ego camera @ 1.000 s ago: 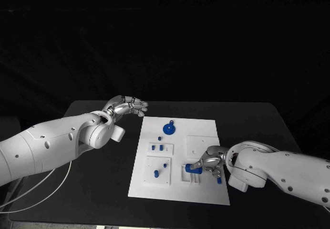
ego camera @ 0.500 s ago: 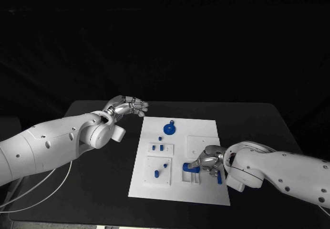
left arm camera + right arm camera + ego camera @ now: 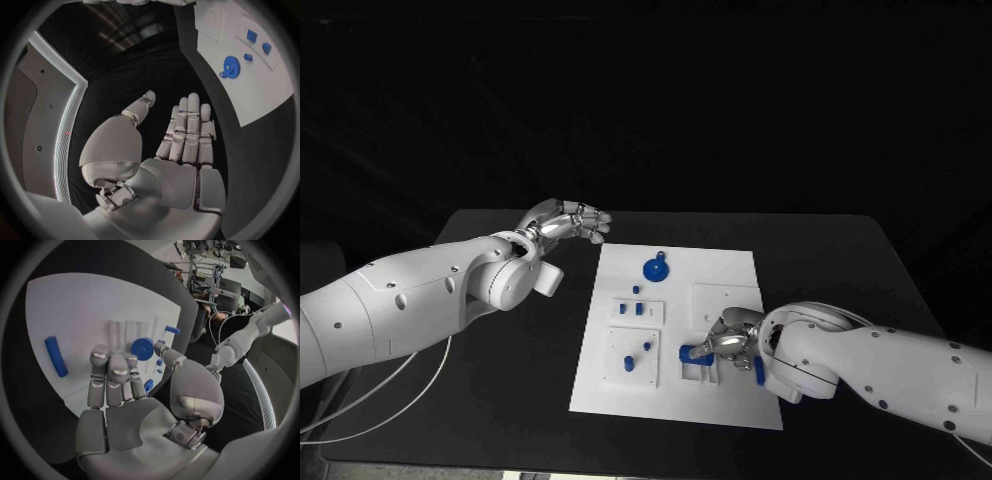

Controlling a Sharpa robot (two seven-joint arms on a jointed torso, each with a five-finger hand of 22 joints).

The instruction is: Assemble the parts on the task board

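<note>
The left robot hand (image 3: pixel 568 221) is seen over the black surface (image 3: pixel 516 400) just beyond the far left corner of the task board (image 3: pixel 678 400), apart from it; in the left wrist view its fingers (image 3: pixel 187 131) lie straight and side by side with the thumb set off, and nothing is held. On the task board, going rightwards, a blue gear-like round part (image 3: pixel 653 269) lies near the far edge, with a small tab pointing away from the robot. Nearer, small blue parts (image 3: pixel 638 309) are seated in a raised white block, and a further block carries an oblong blue part (image 3: pixel 646 348) whose long axis is tilted slightly to the right of the board's length. Right of that, a slotted white fixture (image 3: pixel 692 372) is found, its grooves running along the board's length. Over it the right robot hand (image 3: pixel 730 343) is lowered, and a blue round-headed part (image 3: pixel 689 353) is pinched between its thumb and fingers; in the right wrist view the part's disc (image 3: pixel 142 348) faces the camera just above the grooves. Whether the part touches the fixture cannot be told. Just right of the hand a blue rod-like part (image 3: pixel 759 369) lies on the board, its long axis along the board's length.
</note>
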